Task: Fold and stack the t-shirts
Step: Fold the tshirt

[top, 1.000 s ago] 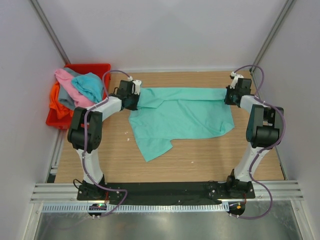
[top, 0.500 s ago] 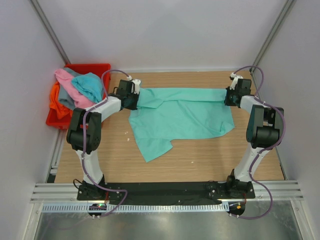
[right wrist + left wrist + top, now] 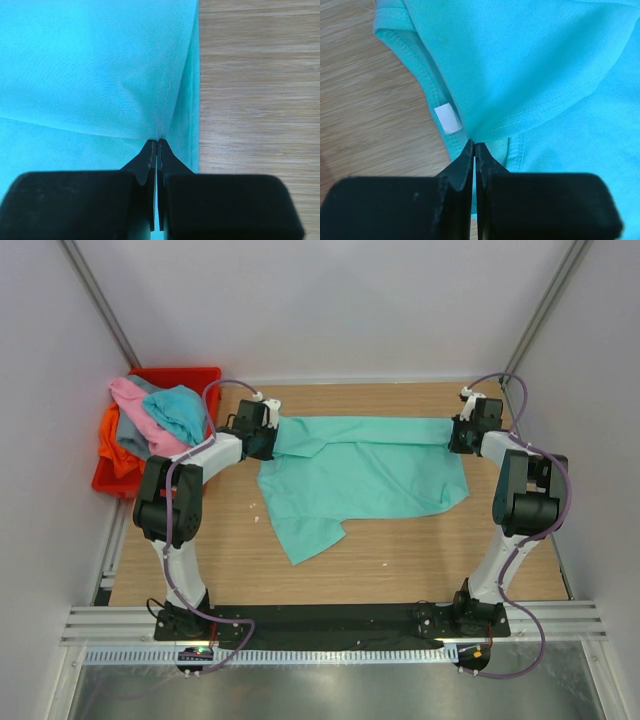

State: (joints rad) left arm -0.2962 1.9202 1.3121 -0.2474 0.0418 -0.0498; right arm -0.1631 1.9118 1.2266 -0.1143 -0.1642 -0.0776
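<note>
**Left hand**: black, two-fingered. The fingers are pressed together, clamped on a hem fold at the far left corner of the mint green short-sleeved cloth t-shirt, just beside a small white sewn-in label.

**Right hand**: black, two-fingered. The fingers are together, clamped on the double-stitched edge at the same shirt's far right corner.

**Mint green shirt:** lies on the light wooden desk between the two hands. Its far edge runs straight from one hand to the other. The near part is rumpled, with one flap reaching towards the near left.

**Other shirts:** heaped at the far left, well apart from the mint one.
- pink cloth t-shirt
- turquoise blue cloth t-shirt
- grey cloth t-shirt
- orange cloth t-shirt

**Container:** the red plastic bin holds the heap, which spills over its rim. It stands just off the desk's far left corner.
</note>
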